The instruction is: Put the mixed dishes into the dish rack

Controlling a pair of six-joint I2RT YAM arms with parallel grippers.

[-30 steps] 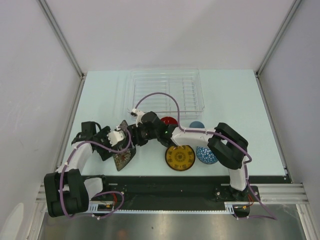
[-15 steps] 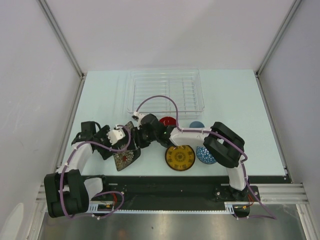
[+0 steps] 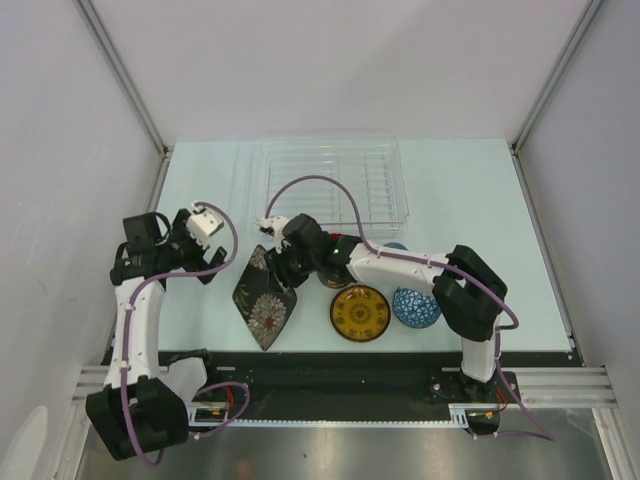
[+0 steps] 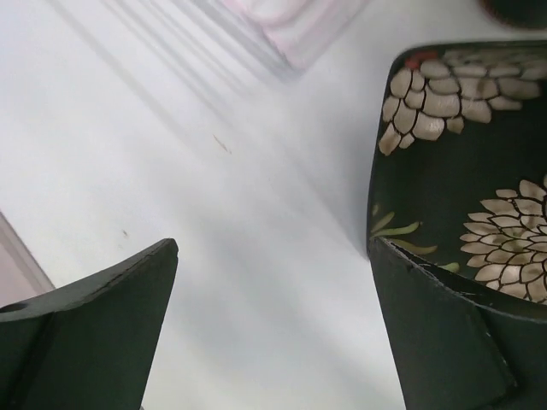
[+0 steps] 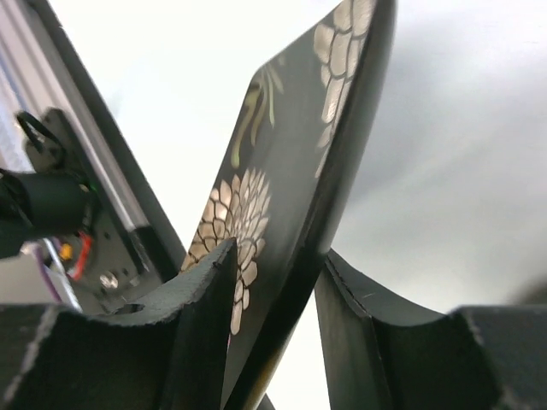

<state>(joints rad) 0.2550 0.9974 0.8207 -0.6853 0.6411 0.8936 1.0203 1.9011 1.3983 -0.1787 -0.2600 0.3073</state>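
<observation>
My right gripper [image 3: 284, 268] is shut on the upper edge of the black square floral plate [image 3: 266, 298], which stands tilted on edge; in the right wrist view the plate [image 5: 342, 128] sits pinched between both fingers [image 5: 201, 299]. My left gripper [image 3: 205, 255] hangs open to the left of the plate, apart from it; in its own view the plate [image 4: 466, 162] lies beside the right finger [image 4: 453, 333]. The yellow saucer [image 3: 360, 313] and blue-white bowl [image 3: 415, 307] rest near the front. The red mug [image 3: 338, 277] and light-blue cup [image 3: 397, 246] are mostly hidden by the right arm. The clear dish rack [image 3: 335, 180] stands at the back.
A corner of the rack [image 4: 282, 34] shows at the top of the left wrist view. The black base rail [image 3: 330, 365] runs along the near edge of the table. White walls close in the table on three sides.
The right gripper has closed on the plate's edge and tipped the plate up. The left arm has drawn back to the left, away from the plate, its jaws still open.
</observation>
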